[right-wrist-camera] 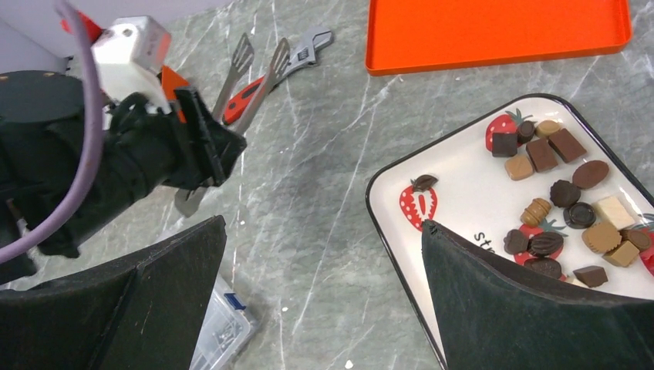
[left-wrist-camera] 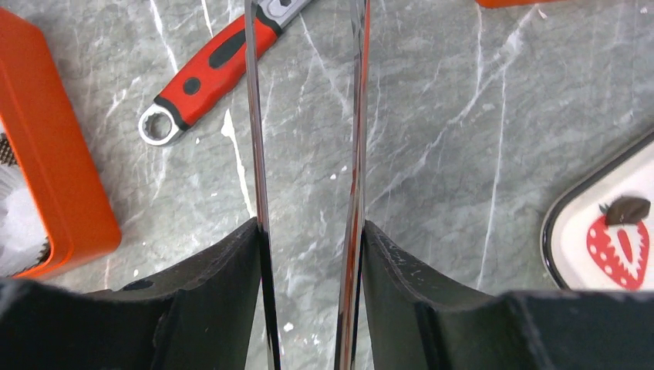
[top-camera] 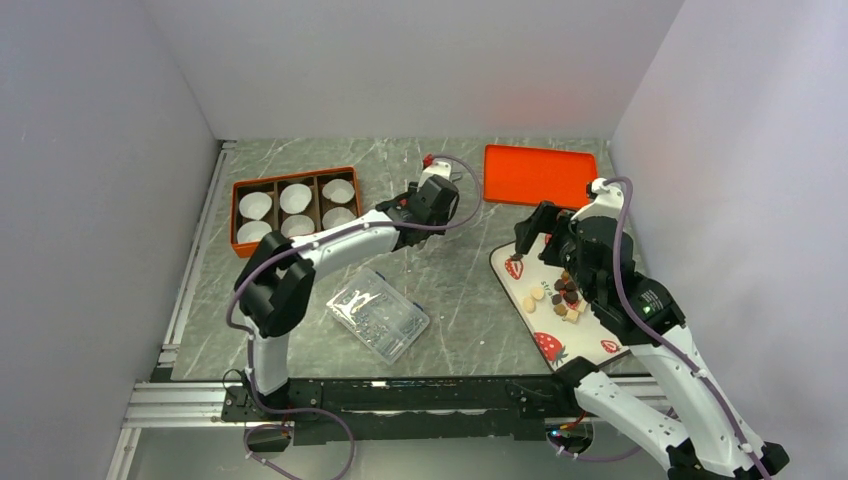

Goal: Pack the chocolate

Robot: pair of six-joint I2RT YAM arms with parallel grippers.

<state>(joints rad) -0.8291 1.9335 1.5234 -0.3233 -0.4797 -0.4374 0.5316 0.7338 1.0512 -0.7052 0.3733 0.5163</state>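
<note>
Many chocolate pieces (right-wrist-camera: 565,193) on tray (right-wrist-camera: 463,185) — mixed headings | left hand (left-wrist-camera: 308,231) clamps tongs (left-wrist-camera: 256,116) | right hand (right-wrist-camera: 322,223) spread apart

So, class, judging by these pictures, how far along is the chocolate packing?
Done: the left fingers grip the tongs. In hand: nothing carried; the tongs are empty, and the right fingers hang open above the tray edge. Left: every chocolate in view sits on the tray, and the paper cups in the orange box show none from above.
</note>
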